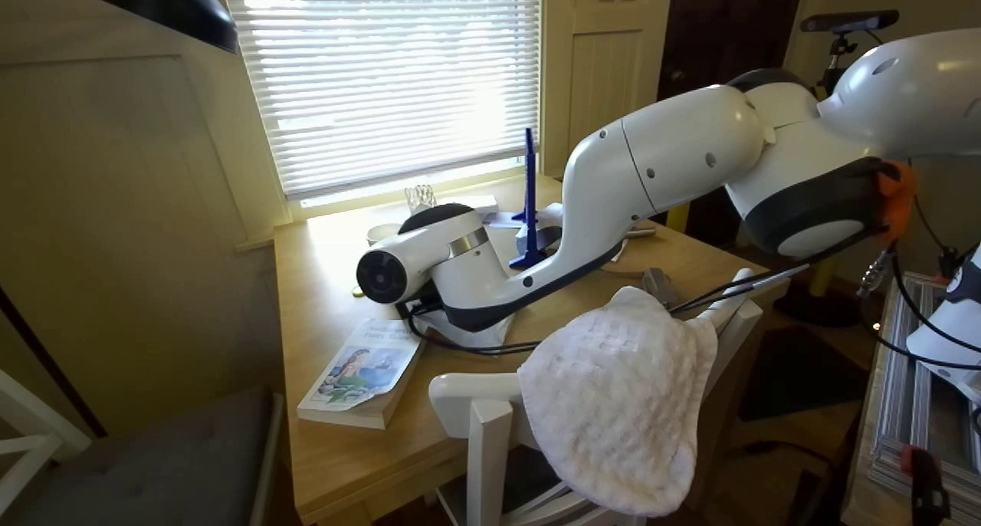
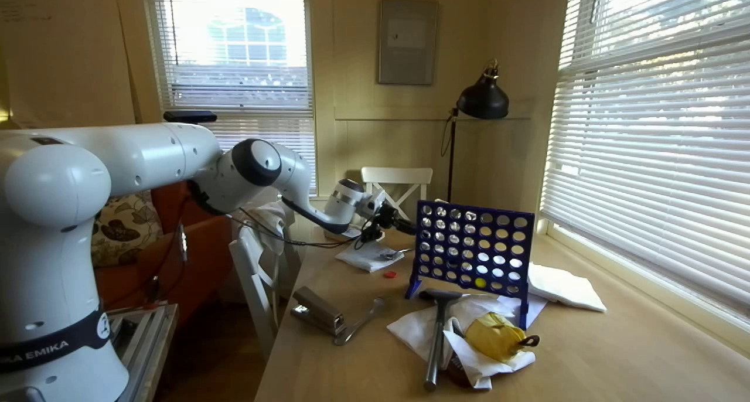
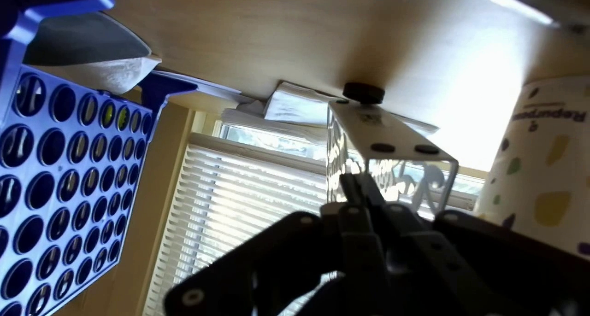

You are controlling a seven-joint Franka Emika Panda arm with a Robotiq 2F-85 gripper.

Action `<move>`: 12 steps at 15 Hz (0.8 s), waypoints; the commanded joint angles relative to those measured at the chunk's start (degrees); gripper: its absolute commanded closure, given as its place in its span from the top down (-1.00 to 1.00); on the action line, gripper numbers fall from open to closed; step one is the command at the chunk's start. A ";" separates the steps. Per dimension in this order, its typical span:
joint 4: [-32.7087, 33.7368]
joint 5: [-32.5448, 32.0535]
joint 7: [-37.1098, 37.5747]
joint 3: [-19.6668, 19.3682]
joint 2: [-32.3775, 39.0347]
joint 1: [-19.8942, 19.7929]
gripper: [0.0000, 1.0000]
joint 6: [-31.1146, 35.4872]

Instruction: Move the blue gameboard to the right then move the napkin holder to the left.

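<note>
The blue gameboard stands upright on its feet in both exterior views, face toward the camera in an exterior view (image 2: 476, 237) and nearly edge-on as the blue gameboard (image 1: 530, 204). The wrist view, which is upside down, has the blue gameboard (image 3: 60, 168) at its left. Ahead of my fingers there is the white cut-out napkin holder (image 3: 387, 131); its underside with dark round feet shows, so it looks tilted. My gripper (image 3: 362, 180) is shut with nothing visible between the tips, which overlap the holder; contact cannot be told. The holder shows in part behind my arm in one exterior view and through the gameboard's holes in the other.
A patterned paper cup (image 3: 530, 168) is close beside the napkin holder. A book (image 1: 360, 373) lies near the table corner. A stapler (image 2: 319, 311), a spoon (image 2: 364, 321), a grey-handled tool (image 2: 436, 343) and a yellow bundle (image 2: 495, 336) are around the gameboard's front.
</note>
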 commanded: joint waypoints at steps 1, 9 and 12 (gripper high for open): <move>-0.36 -1.11 1.51 -0.62 0.00 -0.11 -0.99 2.58; -0.39 -1.31 1.26 -1.06 -0.01 -0.11 0.07 5.48; -0.32 -1.27 1.32 -1.26 -0.02 0.04 -0.60 5.50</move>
